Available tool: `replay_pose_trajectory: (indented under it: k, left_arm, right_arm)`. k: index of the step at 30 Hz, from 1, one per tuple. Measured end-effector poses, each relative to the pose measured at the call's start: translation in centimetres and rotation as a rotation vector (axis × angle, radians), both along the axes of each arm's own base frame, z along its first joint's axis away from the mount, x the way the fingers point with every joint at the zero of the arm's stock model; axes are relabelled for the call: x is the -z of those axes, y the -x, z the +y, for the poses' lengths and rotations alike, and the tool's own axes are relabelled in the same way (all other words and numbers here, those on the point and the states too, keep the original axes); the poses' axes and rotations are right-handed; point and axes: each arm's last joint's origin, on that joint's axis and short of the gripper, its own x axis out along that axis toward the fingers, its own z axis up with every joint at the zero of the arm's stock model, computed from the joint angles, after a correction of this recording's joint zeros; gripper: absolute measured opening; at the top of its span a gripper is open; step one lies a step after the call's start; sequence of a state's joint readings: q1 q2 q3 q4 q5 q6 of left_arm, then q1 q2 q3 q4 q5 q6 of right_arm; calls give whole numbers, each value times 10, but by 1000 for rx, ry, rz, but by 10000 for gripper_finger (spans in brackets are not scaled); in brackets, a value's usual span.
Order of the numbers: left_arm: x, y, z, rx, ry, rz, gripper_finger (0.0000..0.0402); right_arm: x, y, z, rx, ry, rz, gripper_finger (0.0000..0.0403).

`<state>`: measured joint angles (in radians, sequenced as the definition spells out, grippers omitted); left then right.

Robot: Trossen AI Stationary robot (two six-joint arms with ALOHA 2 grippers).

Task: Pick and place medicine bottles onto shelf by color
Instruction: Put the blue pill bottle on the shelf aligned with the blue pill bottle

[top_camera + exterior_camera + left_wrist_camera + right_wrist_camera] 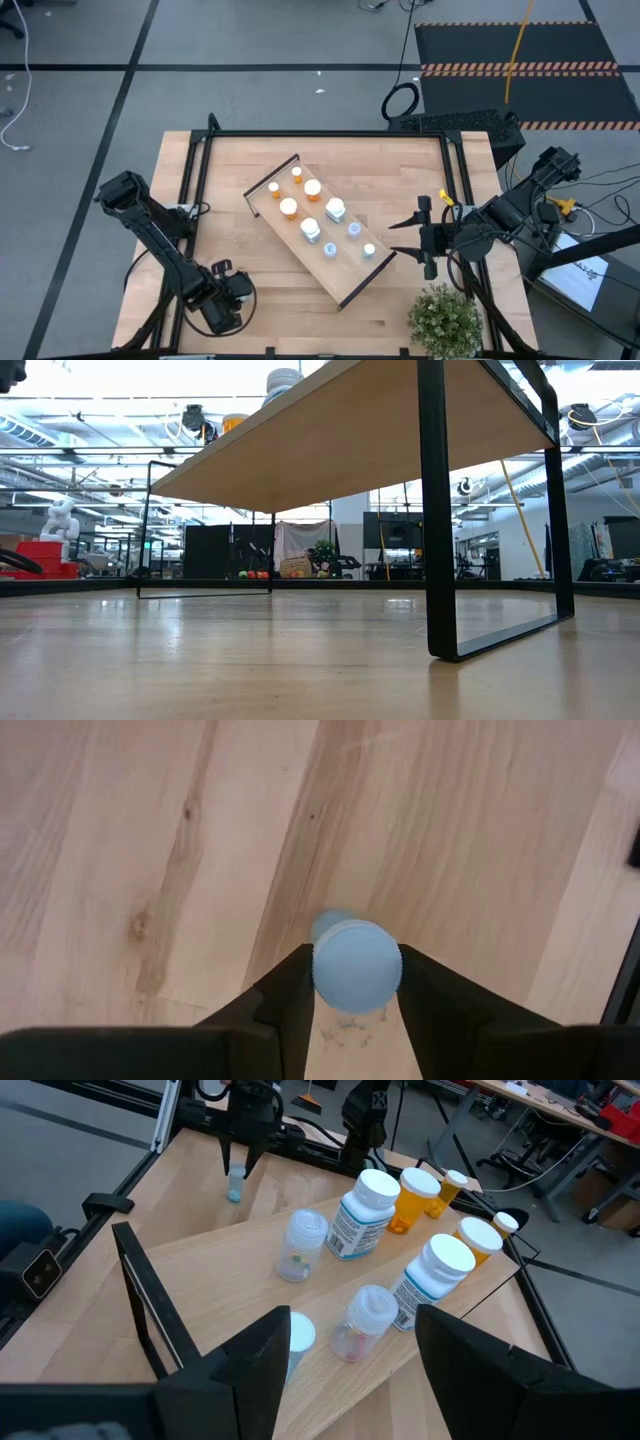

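The shelf [343,276] lies slantwise mid-table, its board raised on dark end frames [440,510]. Orange bottles [289,208] stand toward its far left end and clear and white-labelled ones [335,210] toward its near right end. A small pale blue bottle [357,965] stands upright on the table near the front left corner. My left gripper [357,982] points down at it, shut on it; the right wrist view shows that gripper [238,1165] over the bottle [236,1186]. My right gripper [404,237] hangs open, right of the shelf, above the table. My left gripper pinches the pale blue bottle's cap [318,970] between its two fingers, one finger on each side of the cap's rim. The fingers come from above, pointing down. The bottle stays upright, and its base looks to be on the table top [236,1198].
A potted plant [443,320] stands at the front right corner. Black frame rails [320,133] run along the table's edges. Bare wood [290,310] lies between the shelf and the front edge.
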<state>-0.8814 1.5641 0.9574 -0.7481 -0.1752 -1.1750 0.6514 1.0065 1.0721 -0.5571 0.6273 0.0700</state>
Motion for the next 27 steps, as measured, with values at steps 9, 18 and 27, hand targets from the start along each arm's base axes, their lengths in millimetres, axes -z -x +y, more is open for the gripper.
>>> replay_pose_trajectory:
  k: [9,18,27]
  left_arm:
    - [-9,-10,1,34,19,-10,136]
    - [-21,-19,-1,51,40,-45,136]
    - [-48,-41,3,107,53,-113,136]
  right_arm:
    - [0,0,0,-2,3,0,212]
    - [0,0,0,-2,4,0,212]
    - [0,0,0,-2,4,0,212]
